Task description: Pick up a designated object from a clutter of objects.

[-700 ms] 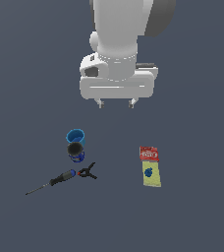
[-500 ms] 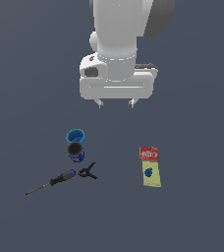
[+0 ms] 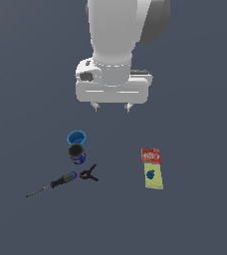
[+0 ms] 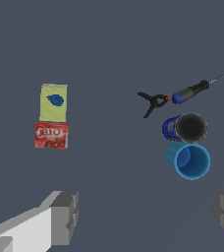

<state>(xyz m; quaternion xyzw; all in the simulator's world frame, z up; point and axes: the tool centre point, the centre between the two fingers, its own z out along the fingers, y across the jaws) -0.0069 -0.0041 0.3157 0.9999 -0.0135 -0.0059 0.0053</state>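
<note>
The designated object, a small flat red box with a white label, lies on the surface touching one end of a longer yellow box with a blue mark. My gripper hangs open high above the surface, apart from everything, with nothing between its fingers. The rest of the clutter sits toward the exterior view's left: a blue cup, a dark blue can, a black clamp and a thin screwdriver.
A plain dark grey surface carries all the items. A wide gap of bare surface separates the two boxes from the cup, can, clamp and screwdriver group.
</note>
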